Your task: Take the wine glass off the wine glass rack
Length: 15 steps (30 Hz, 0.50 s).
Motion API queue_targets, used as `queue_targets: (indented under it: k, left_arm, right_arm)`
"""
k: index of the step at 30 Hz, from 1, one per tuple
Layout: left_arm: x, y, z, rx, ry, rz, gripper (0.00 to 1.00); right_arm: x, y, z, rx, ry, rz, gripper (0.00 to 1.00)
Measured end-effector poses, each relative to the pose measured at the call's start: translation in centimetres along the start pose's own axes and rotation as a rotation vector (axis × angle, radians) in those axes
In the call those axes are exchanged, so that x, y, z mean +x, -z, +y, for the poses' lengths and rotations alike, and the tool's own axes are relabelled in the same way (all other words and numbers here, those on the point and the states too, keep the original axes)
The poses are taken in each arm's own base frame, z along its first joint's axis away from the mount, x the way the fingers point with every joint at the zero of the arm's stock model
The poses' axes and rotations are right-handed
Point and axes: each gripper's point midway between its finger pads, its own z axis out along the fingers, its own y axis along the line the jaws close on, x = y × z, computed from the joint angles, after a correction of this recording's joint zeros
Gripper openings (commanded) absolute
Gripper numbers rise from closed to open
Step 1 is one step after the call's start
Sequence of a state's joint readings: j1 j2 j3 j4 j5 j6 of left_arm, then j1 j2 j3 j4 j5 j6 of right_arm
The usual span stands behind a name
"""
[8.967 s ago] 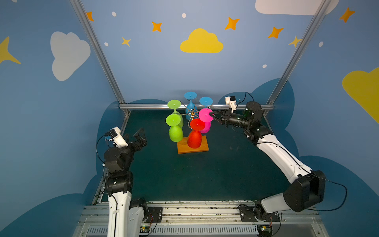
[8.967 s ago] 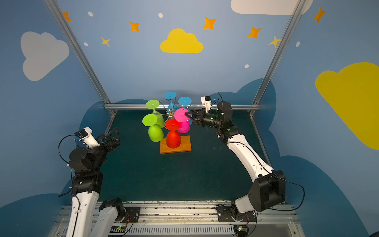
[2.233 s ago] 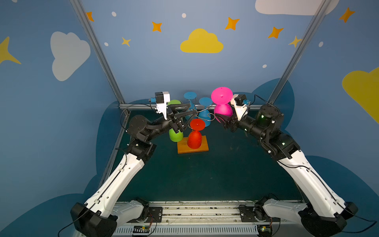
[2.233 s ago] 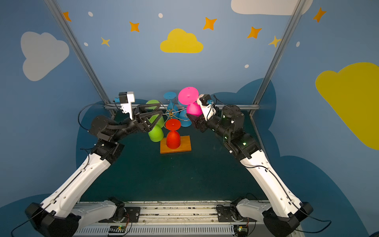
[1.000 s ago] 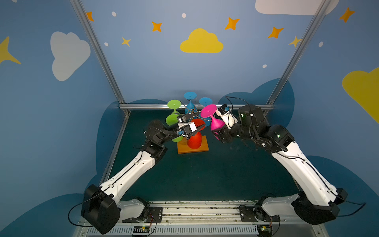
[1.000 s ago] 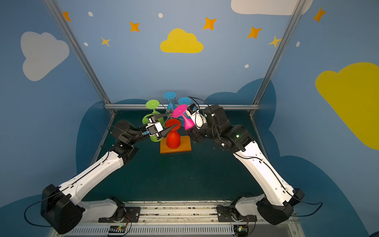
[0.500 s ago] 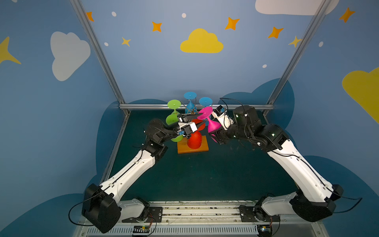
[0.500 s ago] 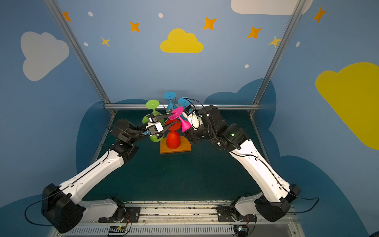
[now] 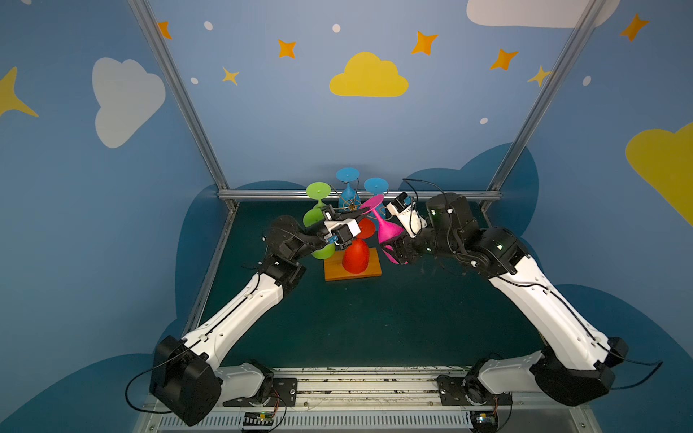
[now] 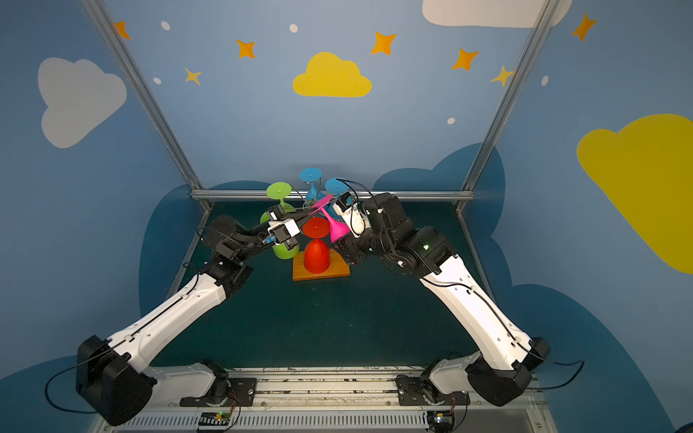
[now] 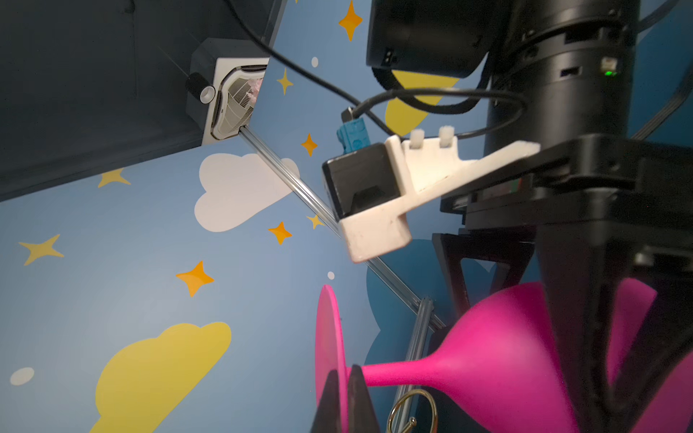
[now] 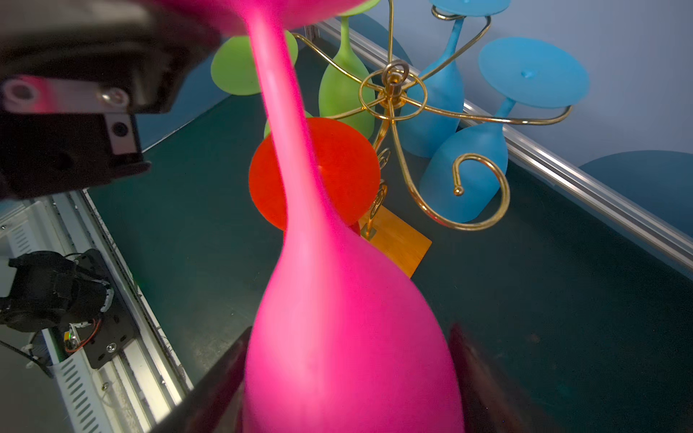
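Left wrist view: left gripper (image 11: 344, 386) pinches the foot of the matte magenta wine glass (image 11: 487, 360). Right wrist view: right gripper (image 12: 348, 356) clasps its bowl, near the gold wire wine glass rack (image 12: 392, 80).

1. Both top views: high, well in front of the wine glass rack (image 9: 371, 269), facing it, sharing the whole scene.
2. Left wrist: close beside the rack, tilted upward.
3. Right wrist: close above the rack, looking down.
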<state>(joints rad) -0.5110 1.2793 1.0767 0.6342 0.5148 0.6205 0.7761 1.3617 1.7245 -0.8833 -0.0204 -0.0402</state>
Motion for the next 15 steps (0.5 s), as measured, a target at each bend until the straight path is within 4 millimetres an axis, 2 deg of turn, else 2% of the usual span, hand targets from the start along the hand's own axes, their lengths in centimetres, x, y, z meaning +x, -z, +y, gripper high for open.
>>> queue_targets:
  k: [5,10,15]
  left_arm:
    - [0.5,-0.1,0.8,-0.041,0.080,0.036,0.03]
    - [1.6,0.2,1.6,-0.102,0.226,0.095,0.03]
    - [2.3,0.9,2.8,-0.180,0.368,0.134,0.03]
  right_arm:
    - [-0.7,1.1,0.0,-0.008,-0.022,-0.075,0.84]
    - [-1.3,3.0,-0.4,-0.031,-0.071,-0.184,0.86]
    - [-2.7,6.1,-1.9,-0.034,-0.138,-0.324,0.86]
